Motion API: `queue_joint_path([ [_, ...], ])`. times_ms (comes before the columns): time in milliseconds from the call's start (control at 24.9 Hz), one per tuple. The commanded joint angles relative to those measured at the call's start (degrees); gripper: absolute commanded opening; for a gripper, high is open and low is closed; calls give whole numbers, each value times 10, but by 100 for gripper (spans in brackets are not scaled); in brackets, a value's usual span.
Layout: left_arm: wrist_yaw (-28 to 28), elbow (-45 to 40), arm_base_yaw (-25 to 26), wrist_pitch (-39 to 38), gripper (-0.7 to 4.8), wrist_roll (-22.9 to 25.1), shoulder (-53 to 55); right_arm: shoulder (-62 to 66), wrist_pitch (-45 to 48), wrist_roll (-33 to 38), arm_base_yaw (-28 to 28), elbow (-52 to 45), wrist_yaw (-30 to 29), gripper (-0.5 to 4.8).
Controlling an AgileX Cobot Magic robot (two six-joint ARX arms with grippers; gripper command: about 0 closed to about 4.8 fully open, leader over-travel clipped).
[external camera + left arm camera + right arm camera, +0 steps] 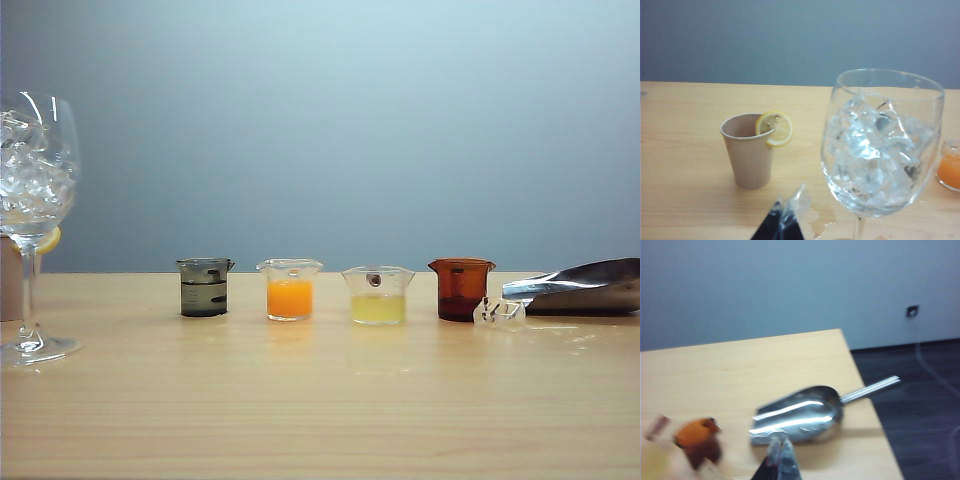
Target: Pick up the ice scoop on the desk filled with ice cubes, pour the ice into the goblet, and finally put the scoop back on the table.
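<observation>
Judging from how things lie, the pouring is done and the scoop [799, 416] is back on the desk [320, 420], so the step in hand is the right arm's clean retreat.

The goblet [35, 200] stands at the far left of the exterior view, its bowl packed with ice [875, 145], and the left pincer [785, 222] hangs just before it, near a paper cup [749, 152] with a lemon slice [776, 128] on its rim. Its tips look pressed together, though only their ends show, so I cannot tell for certain.

The right pincer [780, 460] is pressed together and holds nothing. It sits just beside the scoop's open front, with the brown beaker [697, 440] close on its other side. The scoop lies on its side near the desk's right edge, its handle [870, 389] jutting past that edge. One stray cube [499, 313] rests between the brown beaker and the scoop's tip.

To finish well, I would lift the right pincer straight away from the scoop before swinging aside, since a brush on the front could roll the scoop toward the edge. Keeping clear of the brown beaker matters too; it holds liquid, as do the grey [204, 287], orange [290, 290] and yellow [378, 296] ones in the row. The right wrist view is blurred, so the gap to the scoop is hard to judge.
</observation>
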Motion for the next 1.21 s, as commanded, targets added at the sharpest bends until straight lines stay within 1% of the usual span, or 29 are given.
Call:
queue_joint_path([
  [40, 0, 2, 0, 6, -1, 2, 0, -56, 13, -68, 25, -58, 48, -1],
  [121, 0, 2, -1, 6, -1, 2, 0, -91, 14, -69, 38, -91, 59, -1],
  [241, 0, 2, -1, 6, -1, 2, 0, -133, 19, -68, 50, -129, 59, -1],
  [402, 0, 2, -1, 6, -1, 2, 0, -180, 40, -68, 53, -164, 66, -1],
  [522, 0, 2, -1, 5, -1, 2, 0, -177, 81, -68, 53, -180, 67, -1],
  [763, 0, 2, -1, 3, -1, 2, 0, -177, 99, -68, 52, -180, 67, -1],
  [1205, 0, 2, -1, 3, -1, 2, 0, -177, 98, -68, 52, -180, 67, -1],
])
